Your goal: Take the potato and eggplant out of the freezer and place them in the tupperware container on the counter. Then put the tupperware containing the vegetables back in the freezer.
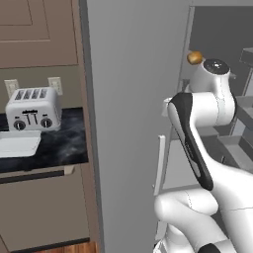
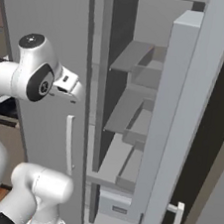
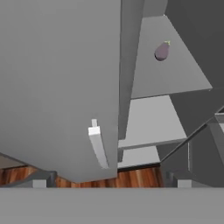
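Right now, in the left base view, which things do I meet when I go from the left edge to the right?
Tupperware container → toaster on the counter → freezer door → its white handle → potato.

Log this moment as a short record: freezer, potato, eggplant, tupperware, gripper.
freezer: door open, grey shelves exposed
potato: golden-brown ball inside the freezer, partly behind the arm
eggplant: purple, lying on a grey shelf in the hand view
tupperware: white tray on the black counter before the toaster, nothing seen in it
gripper: jaws open, holding nothing, aimed at the closed door beside the freezer's opening
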Tool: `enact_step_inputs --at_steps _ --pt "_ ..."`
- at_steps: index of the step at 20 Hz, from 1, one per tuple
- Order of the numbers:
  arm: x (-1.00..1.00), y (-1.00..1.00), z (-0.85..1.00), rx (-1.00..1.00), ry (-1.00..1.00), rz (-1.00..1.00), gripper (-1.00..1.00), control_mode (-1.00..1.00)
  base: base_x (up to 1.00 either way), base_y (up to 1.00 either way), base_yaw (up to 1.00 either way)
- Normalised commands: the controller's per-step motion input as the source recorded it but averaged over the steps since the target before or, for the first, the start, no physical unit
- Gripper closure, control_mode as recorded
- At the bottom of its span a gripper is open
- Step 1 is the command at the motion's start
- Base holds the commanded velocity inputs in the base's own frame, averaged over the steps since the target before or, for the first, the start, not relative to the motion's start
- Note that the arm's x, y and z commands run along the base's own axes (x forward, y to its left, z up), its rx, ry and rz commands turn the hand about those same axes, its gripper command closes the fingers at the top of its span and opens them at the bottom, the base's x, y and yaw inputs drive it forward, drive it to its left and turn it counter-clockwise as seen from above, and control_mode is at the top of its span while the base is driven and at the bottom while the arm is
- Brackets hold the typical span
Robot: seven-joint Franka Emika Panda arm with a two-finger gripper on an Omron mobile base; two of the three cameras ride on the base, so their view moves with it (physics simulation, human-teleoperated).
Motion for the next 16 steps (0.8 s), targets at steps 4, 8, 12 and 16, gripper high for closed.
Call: enact_step_inputs --at_steps 4,8,12,16 --pt "0.00 0.00 0.00 0.00 0.00 0.00 -1.00 1.00 0.00 -0.41 0.00" --pt "0.00 0.00 0.00 0.00 0.00 0.00 -1.00 1.00 0.00 -0.34 0.00" --pt "0.00 0.00 0.00 0.00 0.00 0.00 -1.00 1.00 0.00 -0.33 0.00" --pt "0.00 0.00 0.00 0.00 0.00 0.00 -1.00 1.00 0.13 -0.35 0.00"
